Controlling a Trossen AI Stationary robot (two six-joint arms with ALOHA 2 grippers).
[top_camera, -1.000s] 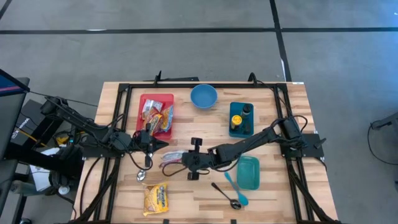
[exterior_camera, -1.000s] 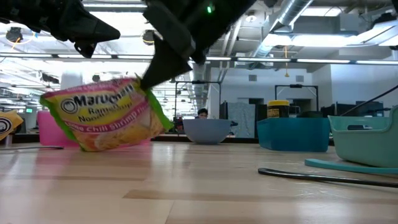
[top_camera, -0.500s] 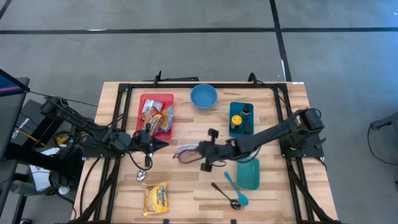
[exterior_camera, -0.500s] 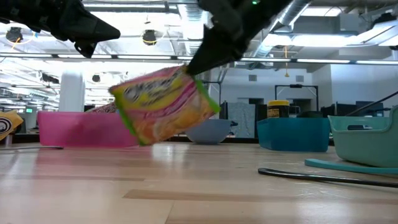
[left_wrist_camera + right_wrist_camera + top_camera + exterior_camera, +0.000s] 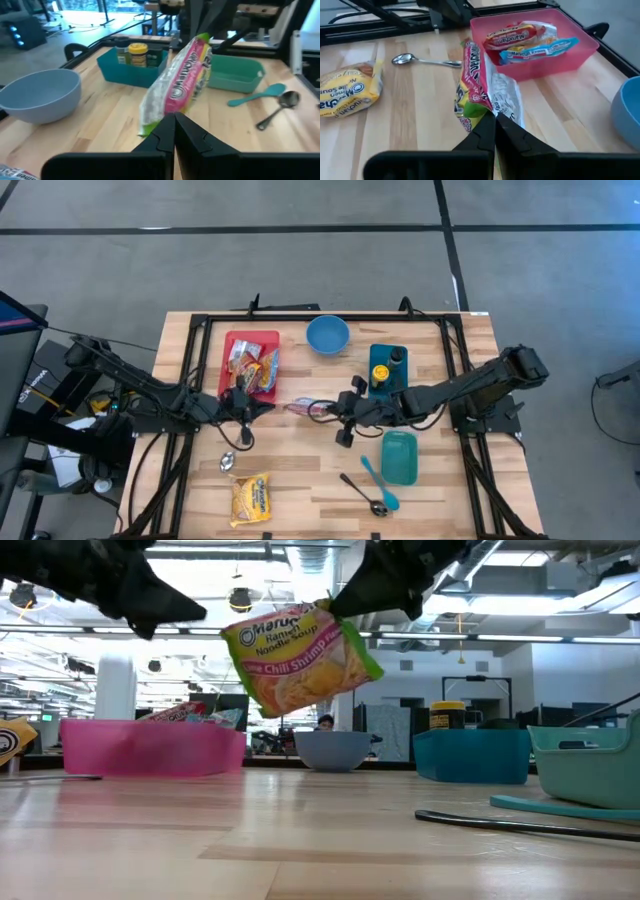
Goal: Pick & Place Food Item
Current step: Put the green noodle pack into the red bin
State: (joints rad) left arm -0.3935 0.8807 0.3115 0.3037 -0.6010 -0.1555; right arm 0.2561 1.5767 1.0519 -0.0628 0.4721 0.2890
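Note:
My right gripper (image 5: pixel 337 411) is shut on a pink, green and yellow ramen packet (image 5: pixel 305 408) held in the air over the table's middle. The packet also shows in the low view (image 5: pixel 298 658) and in the right wrist view (image 5: pixel 476 82). My left gripper (image 5: pixel 266 409) is shut and empty. It stands just left of the packet without touching it, and the packet is in the middle of the left wrist view (image 5: pixel 182 87). A second, yellow ramen packet (image 5: pixel 250 498) lies flat near the table's front edge. My right gripper pinches the packet's sealed end (image 5: pixel 478 111) between its two fingers, at the upper right corner in the low view (image 5: pixel 345 620). The fingers come from the table's right side, roughly level. The packet hangs tilted, clear of the table.
A red tray (image 5: pixel 232 340) with several packets stands at the far left and a blue bowl (image 5: pixel 327 335) at the far middle. A teal bin (image 5: pixel 374 391) holds bottles. A teal container (image 5: pixel 399 457), a teal spatula (image 5: pixel 372 476) and two spoons (image 5: pixel 232 457) lie on the table.
My right gripper has gone up and toward the table's right and far edges with the ramen packet. The packet rested with its lower edge near the table and is now lifted clear and tilted.

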